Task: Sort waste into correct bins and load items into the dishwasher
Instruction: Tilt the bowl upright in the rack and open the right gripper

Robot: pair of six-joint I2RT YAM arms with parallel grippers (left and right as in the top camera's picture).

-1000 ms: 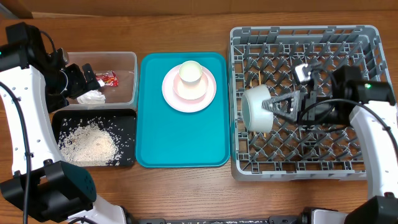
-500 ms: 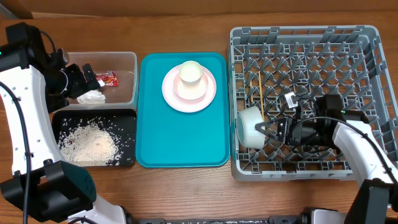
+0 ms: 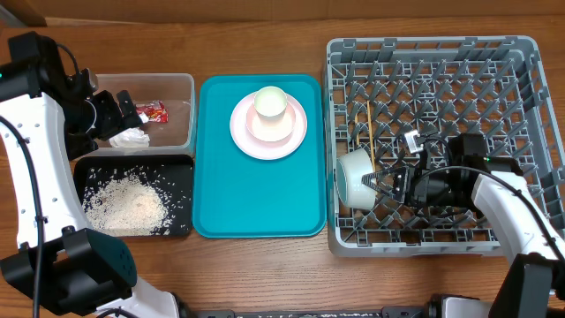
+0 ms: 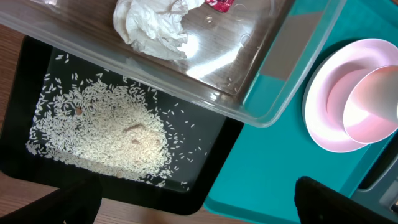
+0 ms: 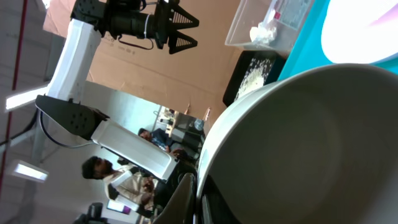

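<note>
Currently held: a white bowl [image 3: 355,179], tipped on its side, its rim pinched by the right pincer [image 3: 381,186]; the bowl sits just left of that pincer.
Bowl position: lower left part of the grey dish rack [image 3: 521,53], close to the rack's left wall, among the upright pegs.
Right wrist view: the bowl [image 5: 311,137] fills most of the frame, and two dark fingers pinch its rim at the bottom edge.
Left pincer [image 3: 121,109]: spread wide and holding nothing, at the upper left of the frame over the left end of the clear tub [image 3: 181,81].
Clear tub contents: a crumpled white napkin [image 3: 131,138] and a red wrapper [image 3: 154,111], lying near each other.
Black tray [image 3: 84,168]: just below the tub, with loose rice [image 3: 128,201] spread over its floor.
Teal tray [image 3: 265,199]: centre of the frame, between the two bins and the rack. A pale pink plate [image 3: 243,132] sits in its upper half, and a small white cup [image 3: 270,104] is stacked on the plate.
Chopsticks [image 3: 369,132]: inside the rack, just above the bowl, lying between the pegs.
Surface [image 3: 265,44]: wood, carrying everything.
</note>
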